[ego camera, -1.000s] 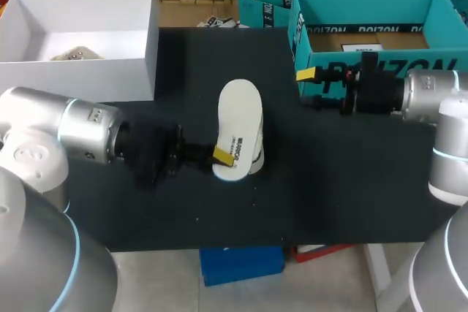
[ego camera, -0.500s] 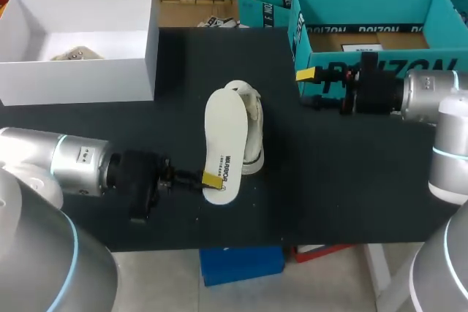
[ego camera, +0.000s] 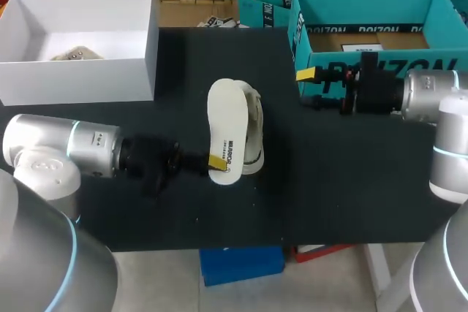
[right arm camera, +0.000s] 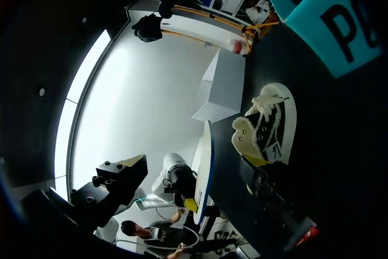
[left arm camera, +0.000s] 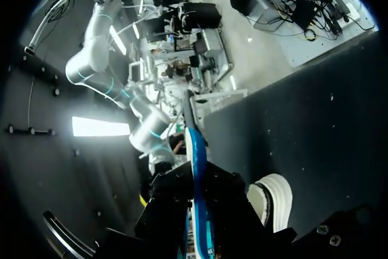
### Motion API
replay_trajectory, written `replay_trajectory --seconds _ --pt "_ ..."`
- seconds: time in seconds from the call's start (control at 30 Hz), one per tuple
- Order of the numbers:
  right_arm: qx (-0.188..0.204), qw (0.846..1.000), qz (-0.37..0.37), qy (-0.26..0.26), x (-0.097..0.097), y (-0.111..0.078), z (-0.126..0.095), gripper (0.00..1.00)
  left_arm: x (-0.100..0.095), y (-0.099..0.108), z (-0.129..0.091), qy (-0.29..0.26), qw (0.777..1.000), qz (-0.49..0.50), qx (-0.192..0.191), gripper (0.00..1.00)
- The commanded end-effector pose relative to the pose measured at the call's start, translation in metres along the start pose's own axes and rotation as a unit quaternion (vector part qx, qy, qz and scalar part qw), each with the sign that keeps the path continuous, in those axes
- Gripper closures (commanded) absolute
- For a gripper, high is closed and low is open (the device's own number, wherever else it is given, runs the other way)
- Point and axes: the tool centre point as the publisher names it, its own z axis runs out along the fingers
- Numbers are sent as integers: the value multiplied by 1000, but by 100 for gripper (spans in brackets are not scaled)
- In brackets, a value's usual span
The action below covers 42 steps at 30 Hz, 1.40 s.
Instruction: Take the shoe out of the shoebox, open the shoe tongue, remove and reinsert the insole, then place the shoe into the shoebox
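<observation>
A white shoe (ego camera: 254, 137) sits in the middle of a black worktop (ego camera: 351, 180), already out of its box. The left tool (ego camera: 217, 161) is clamped on the near end of the white insole (ego camera: 227, 118), holding it over the shoe's left side (so removal looks done). The right tool (ego camera: 311, 87), fingers wide with nothing between them, hangs by the near wall of the teal shoebox (ego camera: 365, 6), far right. Reinserting the insole and boxing the shoe remain.

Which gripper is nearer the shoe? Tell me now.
Left. The left gripper holds the insole beside the shoe; the right gripper sits apart, by the teal box.
</observation>
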Motion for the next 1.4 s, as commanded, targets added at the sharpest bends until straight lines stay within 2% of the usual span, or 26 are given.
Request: replay_trajectory --seconds 0.03,0.43,1.03,1.2,1.4 --pt "-2 1000 0 0 -1 -1 2 0 -1 15 8 0 1000 0 3 100" --pt "-2 1000 0 0 -1 -1 2 0 -7 39 12 17 1000 14 -5 100" --pt "-2 1000 0 0 -1 -1 2 0 -7 39 13 19 1000 12 -4 100" --pt "54 999 -9 0 -4 3 23 0 -7 39 13 19 1000 12 -4 100" --pt "74 997 -14 14 -8 -1 42 0 -7 39 13 19 1000 12 -4 100"
